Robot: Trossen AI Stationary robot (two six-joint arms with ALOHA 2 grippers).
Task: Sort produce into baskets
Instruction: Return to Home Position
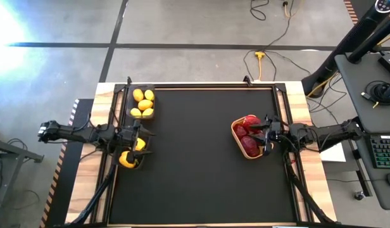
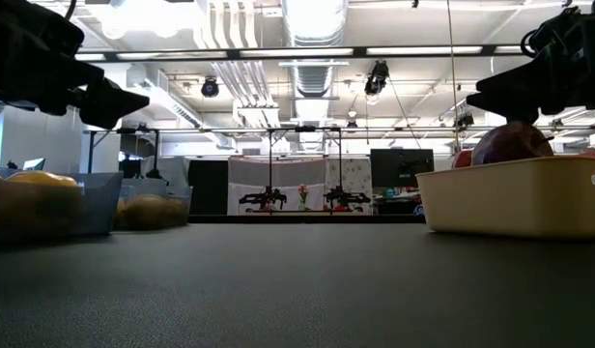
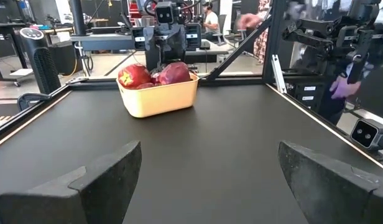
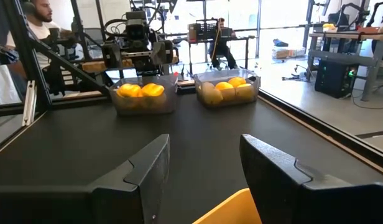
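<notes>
The fingers (image 3: 98,180) of the left gripper (image 3: 208,155) are standing wide apart, pinching nothing. It is hanging over a black basket (image 4: 142,107) by the table's left edge, with yellow peppers (image 1: 126,159) sitting inside. Lemons (image 1: 143,102) are filling the other black basket (image 4: 210,101) in the back left corner. The right gripper (image 4: 205,146) is also spreading its fingers, hanging over the tan basket (image 3: 160,99) by the right edge, and red fruits (image 3: 154,74) are lying in it.

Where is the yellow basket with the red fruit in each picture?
High view: yellow basket right of centre, under the right gripper.
Low view: basket at far right, side-on.
Left wrist view: basket upper left of middle.
Right wrist view: only a yellow corner at the bottom edge, probably it.
Shared landmark: the black mat.
</notes>
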